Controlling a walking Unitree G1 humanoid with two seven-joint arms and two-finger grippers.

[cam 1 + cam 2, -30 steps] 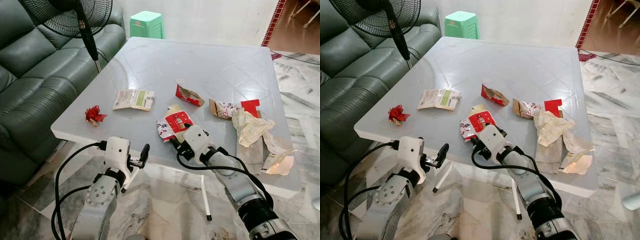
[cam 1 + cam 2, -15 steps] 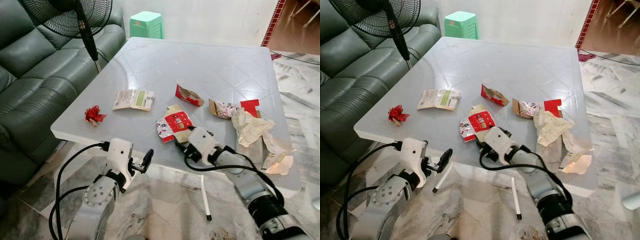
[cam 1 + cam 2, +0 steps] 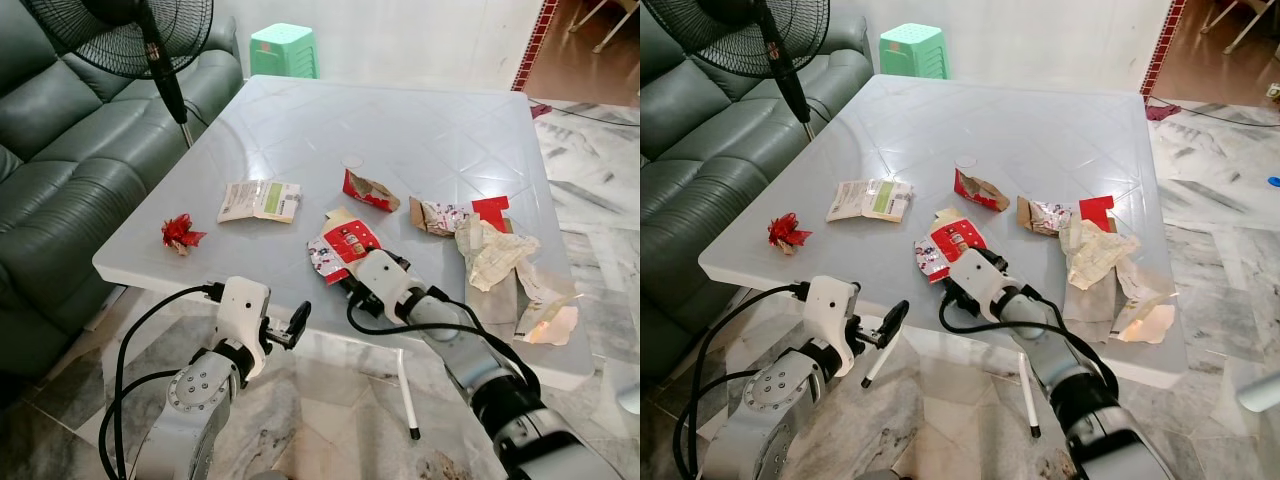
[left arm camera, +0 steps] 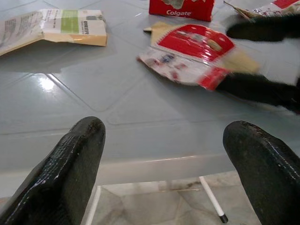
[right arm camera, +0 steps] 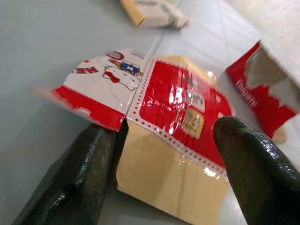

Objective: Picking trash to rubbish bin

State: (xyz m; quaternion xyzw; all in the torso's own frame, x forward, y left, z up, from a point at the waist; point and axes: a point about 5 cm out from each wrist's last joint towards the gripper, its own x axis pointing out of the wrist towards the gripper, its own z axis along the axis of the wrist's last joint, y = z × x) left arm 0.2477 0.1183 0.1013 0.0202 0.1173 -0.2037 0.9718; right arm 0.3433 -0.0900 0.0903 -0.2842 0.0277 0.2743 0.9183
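Near the front edge of the pale table (image 3: 430,130), the right pincer (image 3: 352,283) reaches in low, its two black fingers (image 5: 253,164) spread apart on either side of a red-and-white blister card (image 3: 340,247) with a tan cardboard backing. One finger lies just under the card's printed flap, the other beside its far corner — nothing is clamped yet.

This card looks light and thin: stiff enough to keep its shape, but glossy on the face and lying almost flat, so it may slide across the smooth table rather than lift. A sensible hold would be at the raised near edge, where the flap stands off the backing, pinching across the thickness rather than pressing down.

More litter waits elsewhere on the table — a torn red Colgate carton (image 3: 370,190), a flattened paper packet (image 3: 261,200), a small red bow (image 3: 180,231) and crumpled wrappers (image 3: 497,252).

In front of the table edge, the left pincer (image 3: 297,322) hangs idle with its fingers wide apart, holding nothing.
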